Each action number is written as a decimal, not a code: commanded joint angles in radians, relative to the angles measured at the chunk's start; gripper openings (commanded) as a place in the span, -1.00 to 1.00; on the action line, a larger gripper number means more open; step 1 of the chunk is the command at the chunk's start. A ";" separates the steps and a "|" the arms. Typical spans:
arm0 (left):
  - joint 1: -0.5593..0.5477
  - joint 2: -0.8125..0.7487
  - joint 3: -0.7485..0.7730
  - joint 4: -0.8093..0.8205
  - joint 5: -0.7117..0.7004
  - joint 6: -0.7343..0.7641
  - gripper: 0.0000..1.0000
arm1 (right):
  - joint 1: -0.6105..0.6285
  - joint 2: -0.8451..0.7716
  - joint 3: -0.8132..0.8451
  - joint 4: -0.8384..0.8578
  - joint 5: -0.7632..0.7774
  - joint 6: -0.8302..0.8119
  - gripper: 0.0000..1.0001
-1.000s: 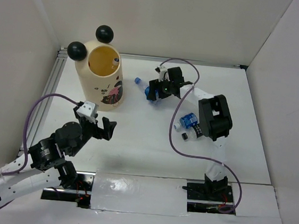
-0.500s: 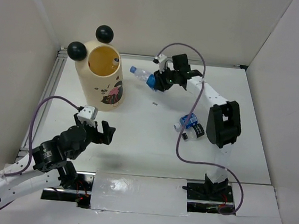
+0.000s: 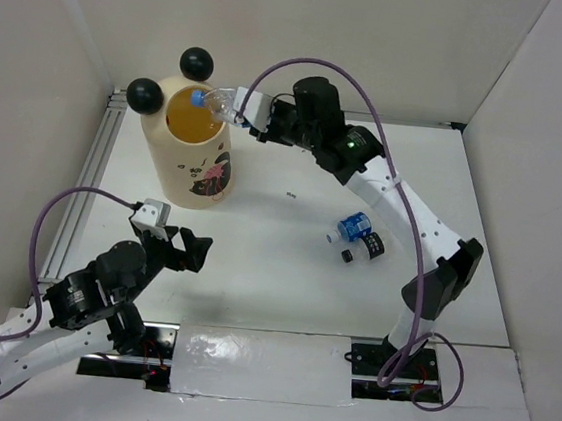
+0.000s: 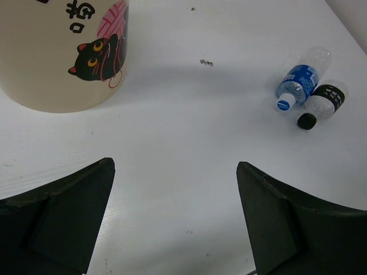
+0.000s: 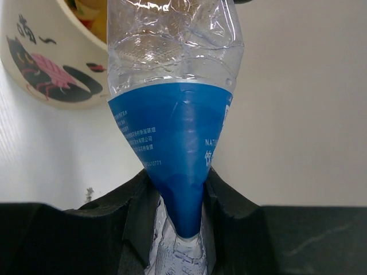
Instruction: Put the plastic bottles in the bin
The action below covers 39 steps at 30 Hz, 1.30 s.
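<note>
My left fingers (image 3: 190, 250) hang well above the counter (image 3: 273, 290), spread wide apart with nothing between them. Just beyond them stands the bin (image 3: 191, 161), upright, its cartoon cat face turned toward me; my left wrist view cuts off its top. What lies in its yellow inside I cannot make out. Over its open mouth pokes the blue cap end of the held bottle (image 3: 221, 107), tilted, neck above the rim. My right fingers (image 3: 259, 125) are clamped on that bottle's blue label, squeezing it flat (image 5: 172, 143); its base is visible between them. A small dark speck (image 3: 290, 195) lies on the counter. Well to the right, two bottles lie touching side by side: the blue-label bottle (image 3: 353, 226) and the black-label bottle (image 3: 369, 246).
</note>
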 commanded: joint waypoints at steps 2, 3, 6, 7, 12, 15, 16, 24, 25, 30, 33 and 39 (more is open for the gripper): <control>-0.005 -0.030 -0.010 0.027 0.003 -0.019 1.00 | 0.072 0.091 0.117 -0.120 0.179 -0.146 -0.64; -0.005 -0.030 -0.010 0.027 0.003 -0.019 1.00 | 0.072 0.110 0.146 -0.160 0.189 -0.146 -0.64; -0.005 -0.051 -0.010 0.016 0.003 -0.028 1.00 | 0.095 0.179 0.252 -0.206 0.221 -0.183 -0.64; -0.005 -0.051 -0.010 0.016 0.003 -0.028 1.00 | 0.104 0.188 0.263 -0.207 0.236 -0.210 -0.64; -0.005 -0.051 -0.010 0.016 0.003 -0.028 1.00 | 0.193 0.264 0.308 -0.174 0.417 -0.353 -0.64; -0.005 -0.060 -0.010 0.016 0.003 -0.028 1.00 | 0.218 0.314 0.374 -0.184 0.483 -0.395 -0.57; -0.005 -0.060 -0.010 0.016 0.012 -0.028 1.00 | 0.235 0.338 0.403 -0.184 0.493 -0.428 -0.55; -0.005 -0.070 -0.010 0.016 0.022 -0.028 1.00 | 0.273 0.449 0.456 -0.115 0.539 -0.531 0.35; -0.005 -0.079 -0.010 0.016 0.032 -0.028 1.00 | 0.273 0.459 0.465 -0.092 0.539 -0.531 0.51; -0.005 -0.079 -0.010 0.040 0.065 -0.009 1.00 | 0.284 0.469 0.456 -0.019 0.539 -0.531 1.00; -0.005 -0.038 -0.010 0.077 0.088 0.023 1.00 | 0.293 0.444 0.456 0.005 0.549 -0.522 1.00; -0.005 0.018 0.001 0.141 0.141 0.064 1.00 | 0.293 0.337 0.422 0.014 0.560 -0.490 1.00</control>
